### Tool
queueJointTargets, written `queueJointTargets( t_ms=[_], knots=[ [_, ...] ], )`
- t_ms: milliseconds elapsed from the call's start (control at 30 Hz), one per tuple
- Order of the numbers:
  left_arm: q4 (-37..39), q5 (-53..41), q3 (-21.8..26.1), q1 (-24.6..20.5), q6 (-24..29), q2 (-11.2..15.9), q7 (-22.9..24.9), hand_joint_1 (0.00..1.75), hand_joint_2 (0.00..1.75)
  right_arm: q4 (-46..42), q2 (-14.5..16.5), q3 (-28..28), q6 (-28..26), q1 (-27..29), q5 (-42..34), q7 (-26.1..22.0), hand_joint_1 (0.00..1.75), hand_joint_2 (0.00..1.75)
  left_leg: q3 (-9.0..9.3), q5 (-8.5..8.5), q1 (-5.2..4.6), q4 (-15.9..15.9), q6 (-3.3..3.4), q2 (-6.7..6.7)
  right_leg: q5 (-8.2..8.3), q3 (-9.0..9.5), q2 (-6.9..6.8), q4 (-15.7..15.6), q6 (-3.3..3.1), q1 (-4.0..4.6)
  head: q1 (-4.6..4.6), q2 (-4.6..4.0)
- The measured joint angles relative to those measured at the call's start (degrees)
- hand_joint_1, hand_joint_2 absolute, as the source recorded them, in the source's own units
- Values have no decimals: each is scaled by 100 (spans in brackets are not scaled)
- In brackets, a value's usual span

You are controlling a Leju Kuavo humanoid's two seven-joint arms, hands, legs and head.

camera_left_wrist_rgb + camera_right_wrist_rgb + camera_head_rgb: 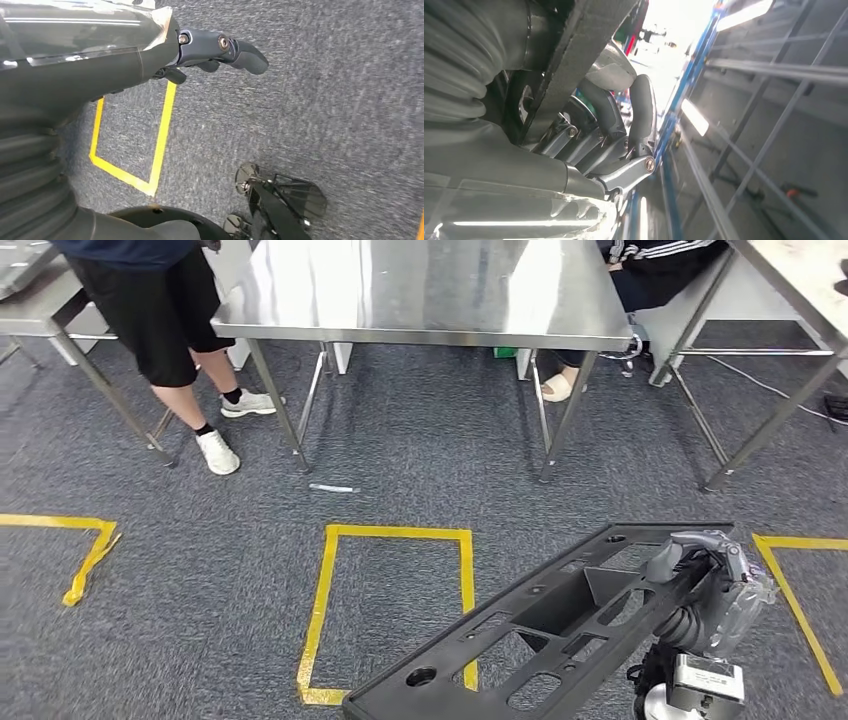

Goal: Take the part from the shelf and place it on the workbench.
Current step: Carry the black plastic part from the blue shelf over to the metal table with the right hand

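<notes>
Black plastic, long and flat with many cut-outs: the part [540,625] is carried over the carpet [400,470], running from 7 o'clock up to 2 o'clock in the head view. The right hand [705,585] grips it at its far end only, fingers [641,107] wrapped over one edge; the rest of the part hangs free toward 7 o'clock.

Risk: a one-end hold on a long part gives leverage. A jolt while walking could probably twist it in the hand or let the free end sag and slip out.

Risk: the table [420,290] at 12 o'clock has a person [160,310] standing at 10 o'clock; the swinging free end could strike a table leg.

The left hand [220,50] holds nothing, fingers loosely extended, hanging over the carpet.
</notes>
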Motion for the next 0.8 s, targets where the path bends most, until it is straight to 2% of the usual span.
queueJointTargets(
  t_ms=[33,67,133,167,200,267,300,367,400,433,467,500,533,567,600,633,667,700,733,800],
  knots=[
    [0,-8,0,3,-4,2,9,0,175,0,2,1,0,0,0,1,175,175,1,74,14,-14,-12,23,-5,6,-68,1,-1,-2,-3,0],
    [0,-16,0,4,-8,5,15,0,175,-1,4,1,0,1,-1,1,175,175,127,234,29,-259,-20,67,-14,17,-131,3,5,-9,-3,0],
    [0,-30,-1,-3,-11,13,20,0,175,-2,4,1,0,1,-2,2,175,175,553,561,37,-1034,-22,303,-53,44,-240,24,57,7,-14,0],
    [0,-33,-1,-13,-12,13,21,0,175,-3,3,0,0,0,-2,4,175,175,708,646,29,-1317,-3,393,-79,58,-289,36,97,27,-5,1],
    [0,-35,-1,-21,-13,12,22,0,175,-4,2,-1,0,-2,-2,5,175,175,787,673,12,-1471,27,445,-99,73,-337,42,132,51,2,1],
    [0,-37,-1,-30,-13,10,23,0,175,-4,4,1,0,-7,1,7,175,175,778,671,-27,-1513,113,330,-114,110,-447,22,198,75,28,2],
    [0,-38,-1,-27,-13,10,24,0,175,-4,6,3,0,-10,3,8,175,175,778,685,-31,-1528,157,263,-134,114,-415,32,229,62,31,2],
    [0,-37,-2,-28,-16,9,27,0,175,-9,4,6,-2,-5,12,6,175,175,787,720,-15,-1559,244,150,-299,3,-150,290,251,29,45,1],
    [0,-36,-2,-30,-21,9,28,0,175,-13,-1,5,-5,5,21,4,175,175,788,732,-4,-1565,276,100,-451,-150,34,605,238,17,57,1],
    [0,-35,-2,-34,-31,8,29,0,175,-16,-5,5,-8,22,36,-2,175,175,782,736,-5,-1565,296,51,-615,-346,149,1001,217,20,66,0],
    [0,-33,-2,-34,-48,7,26,0,175,-17,-10,5,-12,40,53,-8,175,175,777,738,-10,-1564,307,-4,-745,-549,204,1391,211,25,70,0],
    [0,-25,-2,-30,-71,6,20,0,175,-17,-12,6,-16,58,66,-13,175,175,775,738,-15,-1562,309,-55,-803,-697,226,1649,223,30,70,0],
    [0,-11,-1,-26,-99,5,9,0,175,-17,-13,7,-20,69,74,-17,175,175,777,738,-20,-1561,309,-98,-762,-743,235,1682,254,32,69,1],
    [0,5,-1,-23,-127,5,-7,0,175,-17,-13,8,-26,73,77,-19,175,175,783,737,-21,-1559,307,-137,-628,-674,237,1474,296,31,69,1],
    [0,19,0,-21,-152,5,-24,0,175,-17,-13,8,-32,71,76,-19,175,175,792,735,-19,-1559,304,-169,-442,-513,241,1085,336,29,70,0],
    [0,27,0,-21,-174,6,-37,0,175,-17,-13,8,-35,66,76,-19,175,175,798,731,-25,-1556,294,-195,-266,-333,252,657,351,33,71,0],
    [0,31,0,-21,-188,7,-46,0,175,-17,-13,8,-39,63,76,-20,175,175,801,725,-35,-1552,277,-216,-135,-190,261,320,339,45,70,0],
    [0,32,0,-20,-199,8,-50,0,175,-17,-13,8,-41,62,76,-21,175,175,797,710,-51,-1544,275,-228,-60,-100,268,118,311,47,66,0],
    [0,33,0,-16,-208,10,-52,0,175,-17,-12,8,-43,62,78,-23,175,175,792,702,-63,-1537,287,-233,-36,-70,273,47,279,53,63,0],
    [0,34,0,-7,-214,15,-54,0,175,-17,-11,7,-46,63,82,-27,175,175,794,697,-64,-1539,316,-224,-17,-53,273,38,254,59,59,1]
  ],
)
